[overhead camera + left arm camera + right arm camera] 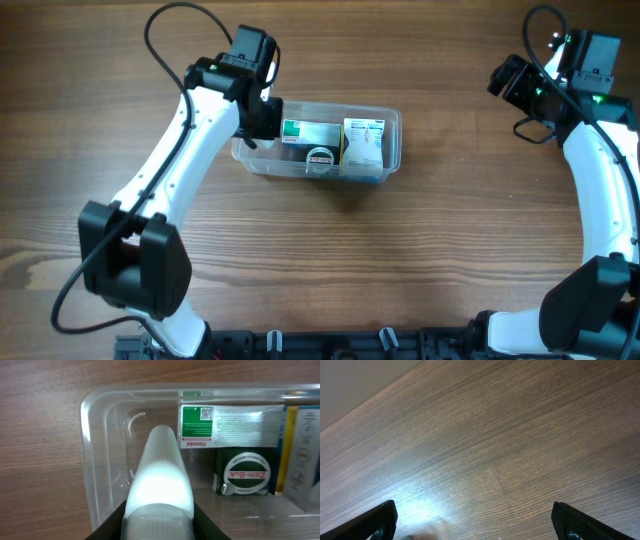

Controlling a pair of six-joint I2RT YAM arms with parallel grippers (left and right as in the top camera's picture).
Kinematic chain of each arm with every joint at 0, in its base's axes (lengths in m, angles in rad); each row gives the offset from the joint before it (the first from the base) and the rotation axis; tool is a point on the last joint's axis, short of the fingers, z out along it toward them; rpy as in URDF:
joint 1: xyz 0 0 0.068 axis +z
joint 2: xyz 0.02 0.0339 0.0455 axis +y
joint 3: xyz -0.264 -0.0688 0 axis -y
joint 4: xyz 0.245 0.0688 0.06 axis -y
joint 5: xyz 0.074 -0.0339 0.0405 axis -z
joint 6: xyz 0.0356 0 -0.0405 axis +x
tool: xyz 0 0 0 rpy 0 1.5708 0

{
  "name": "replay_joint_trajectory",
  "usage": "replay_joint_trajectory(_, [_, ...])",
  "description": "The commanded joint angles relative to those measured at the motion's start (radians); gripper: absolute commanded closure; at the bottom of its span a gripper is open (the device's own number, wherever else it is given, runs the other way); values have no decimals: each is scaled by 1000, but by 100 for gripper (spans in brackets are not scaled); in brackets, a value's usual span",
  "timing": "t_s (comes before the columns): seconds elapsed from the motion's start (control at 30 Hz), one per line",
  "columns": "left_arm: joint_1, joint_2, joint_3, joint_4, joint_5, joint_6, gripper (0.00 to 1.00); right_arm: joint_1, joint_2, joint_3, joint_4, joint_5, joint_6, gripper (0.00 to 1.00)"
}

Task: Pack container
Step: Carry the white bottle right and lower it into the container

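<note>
Gripping tube [159,475] in left hand [262,118] over container's [87,450] bare end; best easing it down flat, clear of Panadol box [230,427]; right hand [477,521] gaping, idle.

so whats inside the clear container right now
A Panadol box, a Zam-Buk pack and a yellow-edged box. The left gripper and its white item hide part of the left end.

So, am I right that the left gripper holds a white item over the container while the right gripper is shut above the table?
Not quite: the right gripper is open, fingers spread wide above the table, as the right wrist view shows. The left gripper does hold the white item over the container.
</note>
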Motion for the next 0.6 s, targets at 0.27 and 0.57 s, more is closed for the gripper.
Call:
replay_joint_trajectory(0.27, [3, 79, 7, 13, -30, -8, 67, 0, 10, 3, 3, -16, 6, 0])
replay_joint_trajectory(0.57, [3, 98, 7, 25, -55, -61, 67, 0, 10, 3, 3, -16, 6, 0])
